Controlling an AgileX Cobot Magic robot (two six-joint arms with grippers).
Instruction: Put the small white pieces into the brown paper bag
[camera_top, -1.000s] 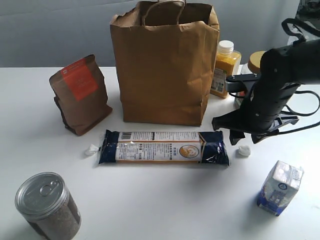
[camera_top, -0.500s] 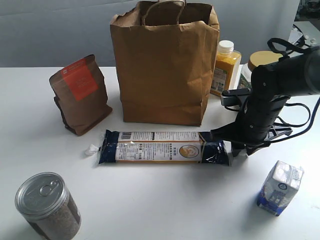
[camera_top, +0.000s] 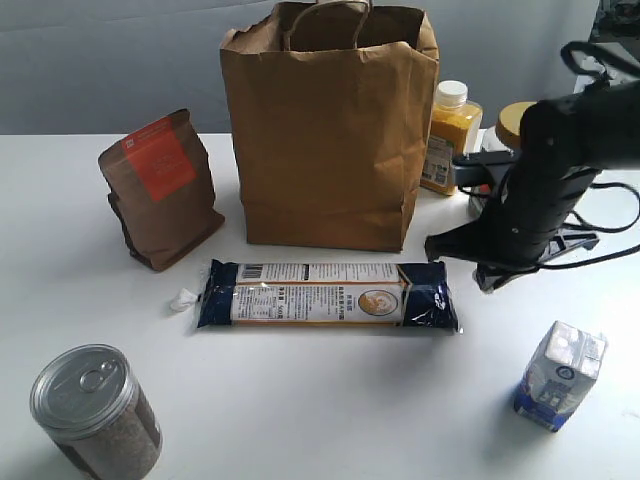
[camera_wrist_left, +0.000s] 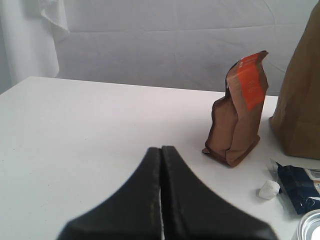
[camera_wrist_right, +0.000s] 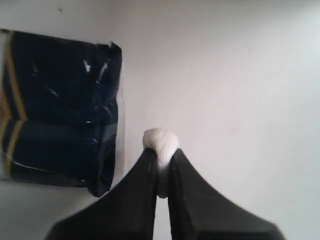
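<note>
The tall brown paper bag (camera_top: 330, 125) stands open at the back centre of the table. One small white piece (camera_wrist_right: 160, 141) is pinched between my right gripper's fingertips (camera_wrist_right: 161, 156), which are shut on it just above the table, right of the blue packet. In the exterior view the right gripper (camera_top: 487, 280) hides that piece. Another small white piece (camera_top: 183, 298) (camera_wrist_left: 268, 189) lies at the left end of the blue packet. My left gripper (camera_wrist_left: 161, 150) is shut and empty, high over the table's left side; it is out of the exterior view.
A long blue noodle packet (camera_top: 328, 295) lies in front of the bag. A brown pouch with an orange label (camera_top: 162, 187) stands left of it. A metal can (camera_top: 93, 408) sits front left, a blue carton (camera_top: 561, 373) front right, and jars (camera_top: 451, 135) behind the right arm.
The right gripper dropped onto the white piece beside the packet's right end, closed on it and has lifted slightly; that piece no longer lies on the table.
</note>
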